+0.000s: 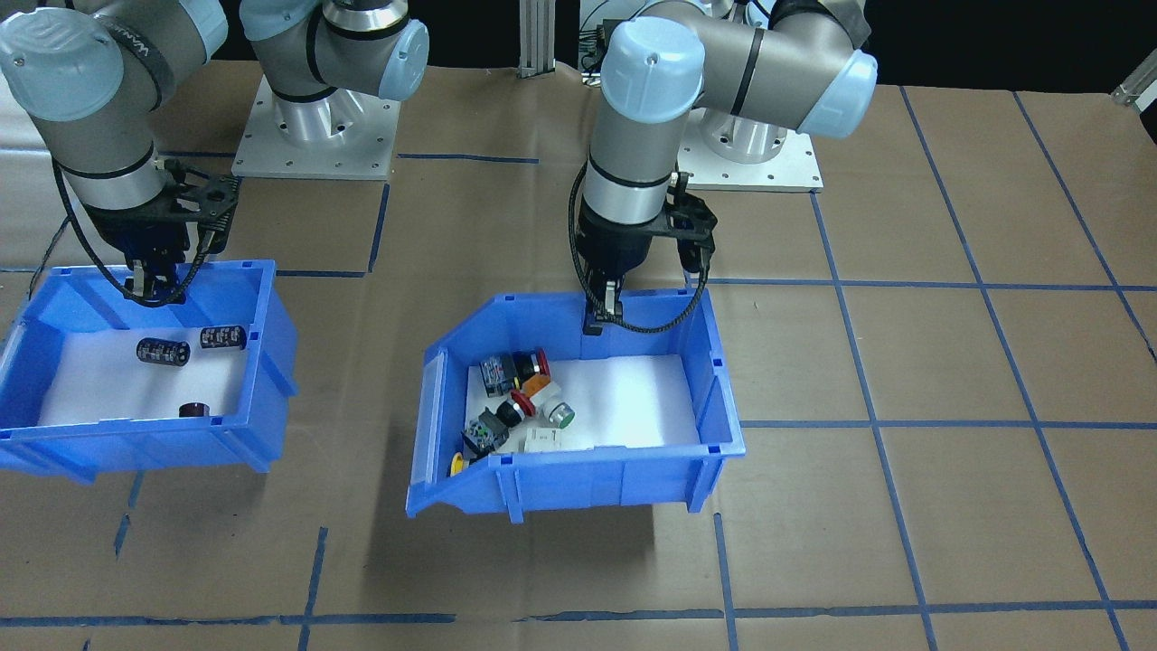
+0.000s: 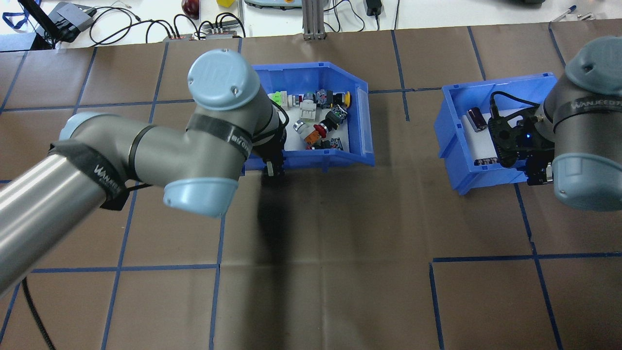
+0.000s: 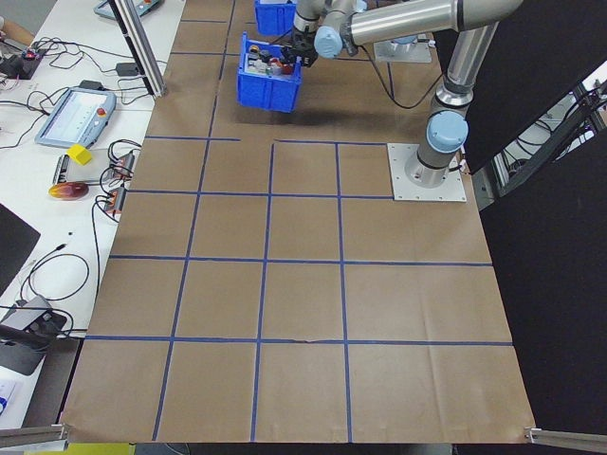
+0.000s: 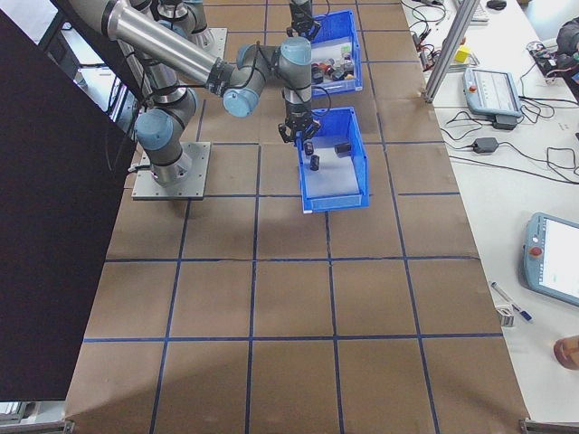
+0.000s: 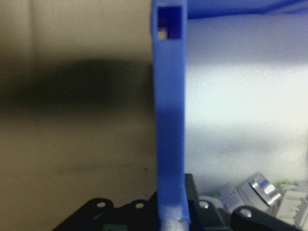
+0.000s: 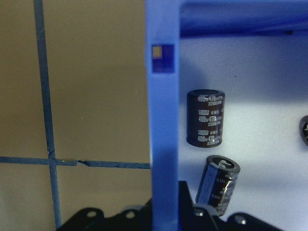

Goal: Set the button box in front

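Currently the left gripper [image 1: 598, 312] is clamped on the back wall of the button box [image 1: 578, 470], one finger inside and one outside the rim; the left wrist view shows that blue wall [image 5: 168, 120] running straight up between the jaws. The box casts a shadow on the paper in the front-facing view, so it looks lifted, with its open front tipped sideways. Push-button switches [image 1: 520, 398] with red, orange, green and yellow caps are piled toward the open-front side on the white foam liner [image 1: 624, 398]. Right gripper [image 1: 155, 287] is likewise closed on the back wall of the second blue bin [image 1: 136, 443], which holds three black capacitors [image 6: 205, 118]. Both bins sit apart over the brown paper table [image 1: 949, 362] with blue tape grid lines.
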Robot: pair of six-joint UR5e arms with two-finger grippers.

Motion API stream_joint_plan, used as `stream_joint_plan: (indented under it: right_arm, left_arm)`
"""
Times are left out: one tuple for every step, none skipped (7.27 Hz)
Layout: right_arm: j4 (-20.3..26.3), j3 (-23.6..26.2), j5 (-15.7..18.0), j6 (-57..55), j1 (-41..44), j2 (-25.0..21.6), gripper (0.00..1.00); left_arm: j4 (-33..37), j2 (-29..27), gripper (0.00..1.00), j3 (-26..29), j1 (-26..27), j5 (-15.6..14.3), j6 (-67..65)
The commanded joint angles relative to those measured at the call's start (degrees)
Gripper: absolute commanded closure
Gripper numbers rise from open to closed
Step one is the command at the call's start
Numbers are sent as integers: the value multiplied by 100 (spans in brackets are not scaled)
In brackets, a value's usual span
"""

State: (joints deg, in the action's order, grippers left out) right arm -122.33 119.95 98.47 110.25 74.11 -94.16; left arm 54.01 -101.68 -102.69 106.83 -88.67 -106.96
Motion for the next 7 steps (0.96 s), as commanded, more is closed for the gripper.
stream_joint_plan:
  right_arm:
    - [-19,72,-12,14,-10,-41,93]
    - [-1,72,-12,14,-10,-49,93]
    - [7,107,-12,14,-10,-50,93]
    - [8,116,-12,14,-2,-58,93]
    - [8,116,-12,14,-2,-58,93]
    - [8,116,-12,14,-2,-58,93]
    - [25,133,-21,5,7,-67,93]
  left_arm:
    - [13,-1026,100,932,-83,43,35]
    - [13,-1334,100,1109,-49,52,-18]
    - [13,-1424,100,1163,-5,113,-62]
    - [22,-1443,100,1164,-4,609,-62]
    - [31,-1434,100,1172,-4,806,-62]
    - [22,-1469,100,1172,-48,816,16]
    - [-21,-1530,100,1190,-48,799,35]
